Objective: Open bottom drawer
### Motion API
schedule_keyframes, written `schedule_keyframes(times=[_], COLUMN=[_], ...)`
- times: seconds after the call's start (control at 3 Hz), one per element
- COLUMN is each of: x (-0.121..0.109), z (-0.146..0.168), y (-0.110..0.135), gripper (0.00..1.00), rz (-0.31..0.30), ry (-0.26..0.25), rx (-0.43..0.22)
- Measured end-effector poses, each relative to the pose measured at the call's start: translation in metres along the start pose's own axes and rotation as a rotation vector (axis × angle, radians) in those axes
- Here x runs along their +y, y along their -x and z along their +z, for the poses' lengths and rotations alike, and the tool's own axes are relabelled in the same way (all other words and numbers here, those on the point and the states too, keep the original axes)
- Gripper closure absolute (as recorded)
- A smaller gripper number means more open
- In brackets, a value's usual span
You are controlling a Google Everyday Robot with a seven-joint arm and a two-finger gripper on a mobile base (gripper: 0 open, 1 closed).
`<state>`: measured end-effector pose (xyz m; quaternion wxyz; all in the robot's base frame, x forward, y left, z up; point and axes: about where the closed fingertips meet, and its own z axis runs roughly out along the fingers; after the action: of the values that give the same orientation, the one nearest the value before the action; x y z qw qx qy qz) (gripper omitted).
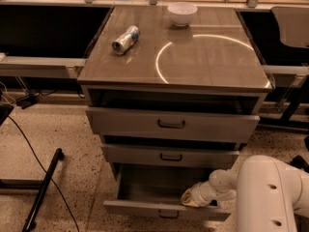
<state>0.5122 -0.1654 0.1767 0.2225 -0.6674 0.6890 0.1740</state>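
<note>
You can read no writing anywhere: the can (125, 39) lying on its side on the cabinet top (212, 62) has blue and pale print, but it is too small to make out. A white bowl (182, 12) stands upright near the back edge, well apart from the can.

The bottom drawer (140, 208) stands pulled out further than the two above it, and you can see its bare grey floor behind the front panel. Its small dark handle (168, 214) sits at the middle of that panel.

The gripper (189, 199) reaches in from the right, down inside the bottom drawer, just behind the right part of the front panel. You cannot tell whether it is open or closed. The white arm (270, 192) fills the lower right corner.

The top drawer (217, 125) and middle drawer (130, 154) each stand slightly ajar.
</note>
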Motion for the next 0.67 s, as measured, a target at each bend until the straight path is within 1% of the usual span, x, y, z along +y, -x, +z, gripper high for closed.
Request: schedule_keyframes(times=[0.33, 0.67], x=[0.029, 0.053], z=[-0.001, -0.002], y=[-0.003, -0.005], gripper=[1.0, 1.0], rz=[0.023, 0.053], ry=[0.04, 0.067], rx=[-0.038, -0.083])
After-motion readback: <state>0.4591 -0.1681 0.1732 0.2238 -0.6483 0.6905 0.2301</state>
